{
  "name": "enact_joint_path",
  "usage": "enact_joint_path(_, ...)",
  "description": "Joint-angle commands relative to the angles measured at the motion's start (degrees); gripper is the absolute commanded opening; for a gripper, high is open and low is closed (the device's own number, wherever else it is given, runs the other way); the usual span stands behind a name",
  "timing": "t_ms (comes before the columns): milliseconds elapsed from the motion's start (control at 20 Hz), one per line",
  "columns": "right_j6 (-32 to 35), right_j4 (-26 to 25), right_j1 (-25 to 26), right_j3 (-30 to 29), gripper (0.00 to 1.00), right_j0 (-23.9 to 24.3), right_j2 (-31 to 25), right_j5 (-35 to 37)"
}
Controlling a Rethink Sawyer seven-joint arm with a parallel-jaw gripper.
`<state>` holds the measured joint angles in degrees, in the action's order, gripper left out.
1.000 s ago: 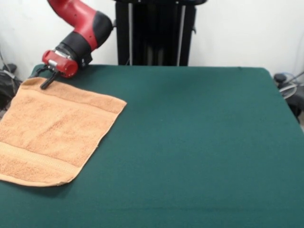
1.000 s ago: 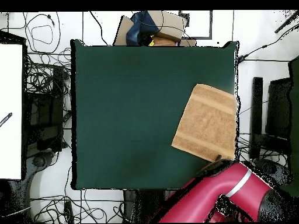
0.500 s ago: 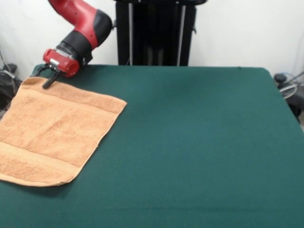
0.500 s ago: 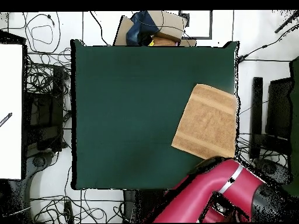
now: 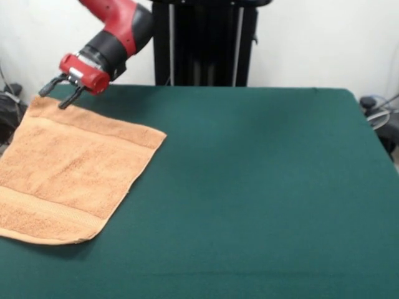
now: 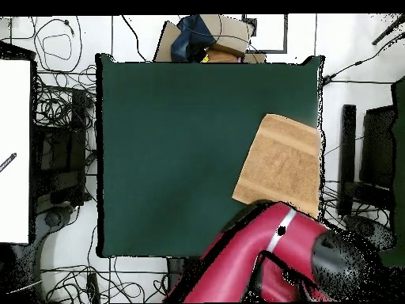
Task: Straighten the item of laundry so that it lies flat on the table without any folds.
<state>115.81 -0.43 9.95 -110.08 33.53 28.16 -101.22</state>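
Observation:
The item of laundry, a tan-orange towel [image 5: 68, 168], lies spread flat at the left side of the green table [image 5: 262, 187], its left part running past the picture's edge. A woven band stripe runs along its near edge. My gripper [image 5: 56, 94] hovers just above the towel's far corner, open, with nothing between its black fingers [image 5: 66, 101]. In the overhead view the towel [image 6: 281, 165] sits at the right edge of the table [image 6: 174, 150], and the red arm [image 6: 273, 253] covers its lower corner and hides the gripper.
A black column [image 5: 202, 40] stands behind the table's far edge. Cables [image 5: 374, 112] lie off the right side. The overhead view shows a cardboard box [image 6: 213, 36] beyond the top edge, tangled cables [image 6: 59, 119] at the left and a white panel [image 6: 14, 150].
My gripper has lifted off the towel's far corner and risen a little. The arm has swung further over the table in the overhead view. The towel has stayed put.

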Motion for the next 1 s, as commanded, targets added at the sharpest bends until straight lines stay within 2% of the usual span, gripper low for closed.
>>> enact_joint_path(50,-3.02,5.60,-10.04,-7.65,1.00,-9.06,1.72,9.93)
enact_joint_path(600,-0.74,2.79,-23.65,-13.65,1.00,-21.03,11.03,25.29)
enact_joint_path(1000,-3.62,3.51,-22.88,-7.84,1.00,-30.10,10.35,37.77)
